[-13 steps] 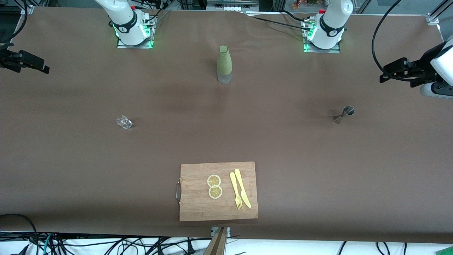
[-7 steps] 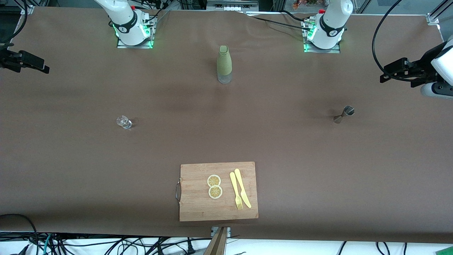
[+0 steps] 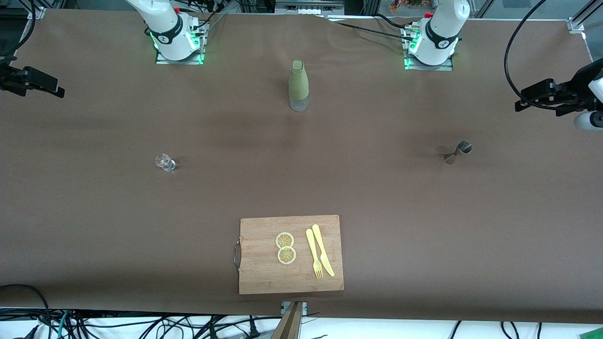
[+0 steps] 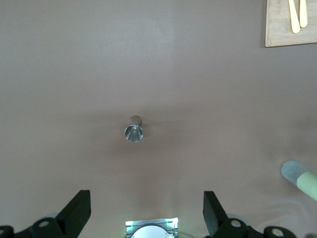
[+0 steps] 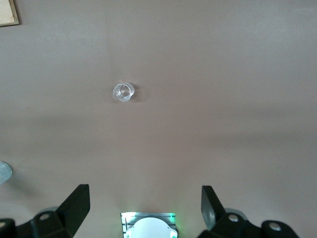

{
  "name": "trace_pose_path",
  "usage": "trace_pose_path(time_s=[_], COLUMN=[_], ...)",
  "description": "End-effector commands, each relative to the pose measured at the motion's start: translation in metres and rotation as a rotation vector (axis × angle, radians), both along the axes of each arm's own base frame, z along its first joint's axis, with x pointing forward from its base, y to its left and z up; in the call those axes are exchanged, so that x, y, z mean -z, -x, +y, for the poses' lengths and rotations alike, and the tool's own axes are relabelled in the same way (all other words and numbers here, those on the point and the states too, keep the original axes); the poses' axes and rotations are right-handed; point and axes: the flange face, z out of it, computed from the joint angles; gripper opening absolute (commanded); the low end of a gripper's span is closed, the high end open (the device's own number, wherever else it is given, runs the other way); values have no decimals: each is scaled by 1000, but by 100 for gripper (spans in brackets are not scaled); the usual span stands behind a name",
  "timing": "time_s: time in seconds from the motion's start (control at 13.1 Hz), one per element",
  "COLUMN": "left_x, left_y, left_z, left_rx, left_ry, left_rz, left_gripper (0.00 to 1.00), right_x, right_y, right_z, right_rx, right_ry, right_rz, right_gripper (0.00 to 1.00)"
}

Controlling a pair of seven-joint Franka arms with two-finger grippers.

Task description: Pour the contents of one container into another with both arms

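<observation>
Worktop (image 3: 94, 226), brown cover. Near the front camera's edge, at mid-length, lies a wooden cutting board (image 3: 264, 273) with a metal handle; on it two lemon slices (image 3: 285, 247), touching, and beside them a yellow fork (image 3: 313, 254) and yellow knife (image 3: 322, 249), side by side. Nothing stands between either gripper and the containers.

Containers: green-sleeved bottle (image 3: 298, 84) with clear base, upright, between my two bases. Small clear glass (image 3: 165, 162), upright, toward the right arm's end, nearer the front camera than the bottle. Steel jigger (image 3: 458, 152), hourglass form, toward the left arm's end; its open cup shows as a bright ring in the left wrist view (image 4: 133, 133). All three well apart.

My left gripper (image 3: 541, 96) hangs high over the left arm's end of the worktop, fingers (image 4: 77, 213) spread wide, holding nothing. My right gripper (image 3: 33, 84) hangs over the right arm's end, fingers (image 5: 77, 201) equally wide, empty; the glass (image 5: 123, 92) lies ahead of it in the right wrist view.
</observation>
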Motion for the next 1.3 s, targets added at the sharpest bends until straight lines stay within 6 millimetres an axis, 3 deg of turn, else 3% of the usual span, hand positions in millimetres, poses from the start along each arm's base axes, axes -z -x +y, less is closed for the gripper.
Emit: trace_pose_path(time_s=[0.0, 0.46, 0.84, 1.22], left_x=[0, 9, 22, 32], left_y=[0, 6, 11, 15], left_z=[20, 77, 106, 126], left_rx=[-25, 18, 105, 135], left_ry=[-19, 10, 55, 72], left_rz=[-6, 1, 12, 26], left_gripper=[100, 100, 100, 100], right_x=[-5, -3, 16, 41], right_y=[0, 0, 5, 7], right_z=[0, -3, -60, -105], right_rx=[-7, -2, -108, -390], right_ry=[8, 3, -78, -216], right_rz=[0, 9, 20, -4], right_gripper=[100, 100, 100, 100])
